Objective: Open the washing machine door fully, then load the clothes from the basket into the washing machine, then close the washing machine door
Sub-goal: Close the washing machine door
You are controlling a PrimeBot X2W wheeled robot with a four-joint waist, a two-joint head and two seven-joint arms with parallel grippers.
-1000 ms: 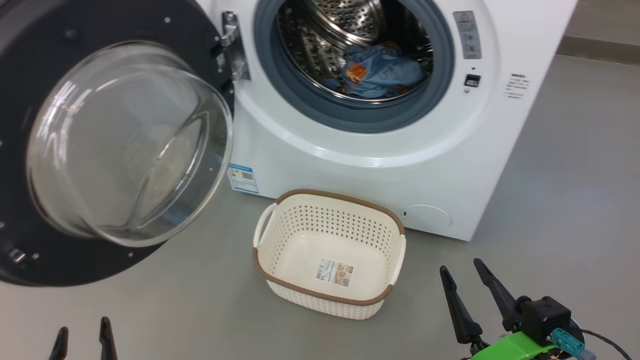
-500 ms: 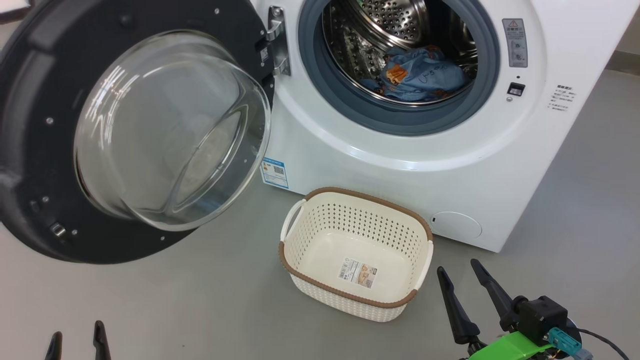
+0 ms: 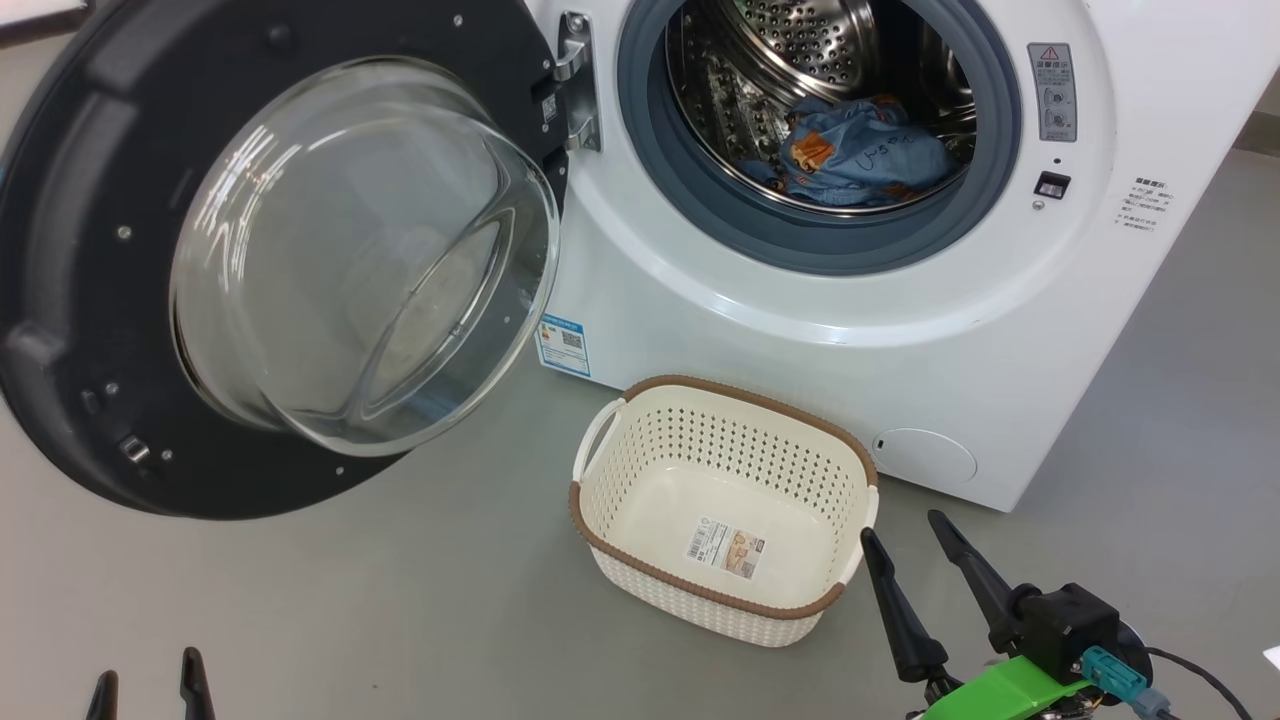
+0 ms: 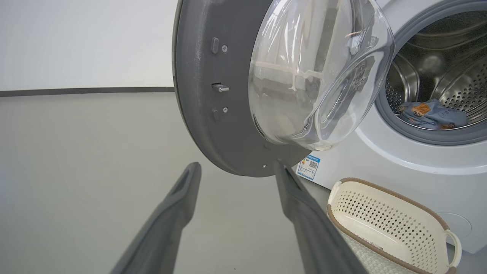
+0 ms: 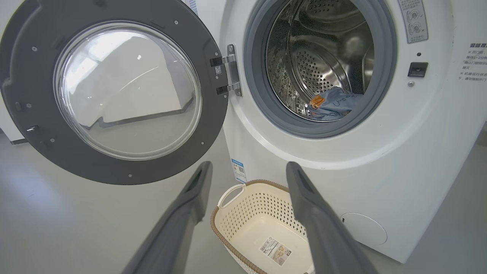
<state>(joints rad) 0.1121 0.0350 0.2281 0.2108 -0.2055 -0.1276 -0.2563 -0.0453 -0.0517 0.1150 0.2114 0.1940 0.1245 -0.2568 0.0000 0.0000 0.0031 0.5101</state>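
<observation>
The left gripper (image 3: pixel 146 684) has its jaws spread with nothing between them. At the lower left of the head view only its two dark fingertips poke above the bottom edge, and the rest of the arm is cut off. In the left wrist view the fingers slant up towards the lower rim of the washing machine door (image 3: pixel 60 200). One tip overlaps that rim in the picture, but whether it is close to it cannot be judged there.

The right gripper (image 3: pixel 902 528) also has its jaws parted and is empty. It sits at the lower right of the head view, with the fingers pointing up and a little left and one tip just beside the near right corner of the basket (image 3: pixel 720 445). Its green bracket (image 3: pixel 1000 690) is cropped by the bottom edge.

The basket stands on the grey floor (image 3: pixel 400 600) at lower centre, just in front of the washing machine (image 3: pixel 800 350). It holds only its barcode sticker (image 3: pixel 728 548) (the print is too small to read).

The clothes (image 3: pixel 860 150) lie in the steel drum (image 3: pixel 800 40) at the upper right, a light-blue heap with orange prints, partly hidden behind the grey gasket (image 3: pixel 700 190).

The door is swung wide to the left on its hinge (image 3: pixel 577 80). Its glass bowl (image 3: pixel 360 260) bulges towards the camera, and its top and left are cropped by the frame. The machine's top is cropped too.
</observation>
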